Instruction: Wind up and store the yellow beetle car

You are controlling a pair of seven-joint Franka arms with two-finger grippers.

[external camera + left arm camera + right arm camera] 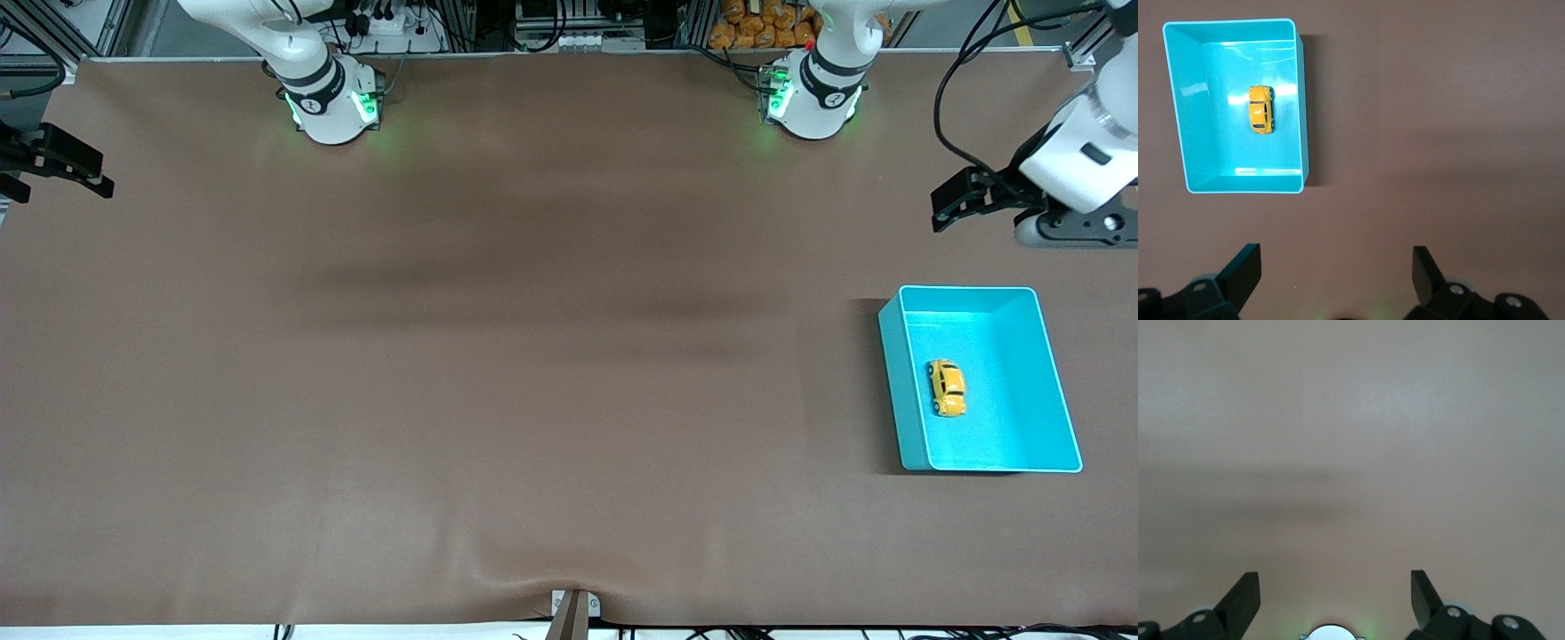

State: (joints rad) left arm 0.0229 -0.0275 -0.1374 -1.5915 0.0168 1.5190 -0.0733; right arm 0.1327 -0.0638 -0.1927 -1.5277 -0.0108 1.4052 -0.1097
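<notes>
The yellow beetle car lies inside the turquoise bin at the left arm's end of the table; the left wrist view shows the car on the floor of the bin, near its middle. My left gripper hangs open and empty above bare table beside the bin, on the side farther from the front camera. From its own wrist camera the left gripper has only tabletop between its fingers. My right gripper waits open and empty at the right arm's end, and in its wrist view the right gripper sees mat and part of a white arm base.
A brown mat covers the whole table, with a small wrinkle at the edge nearest the front camera. The two arm bases stand along the edge farthest from that camera. Cables and equipment lie past that edge.
</notes>
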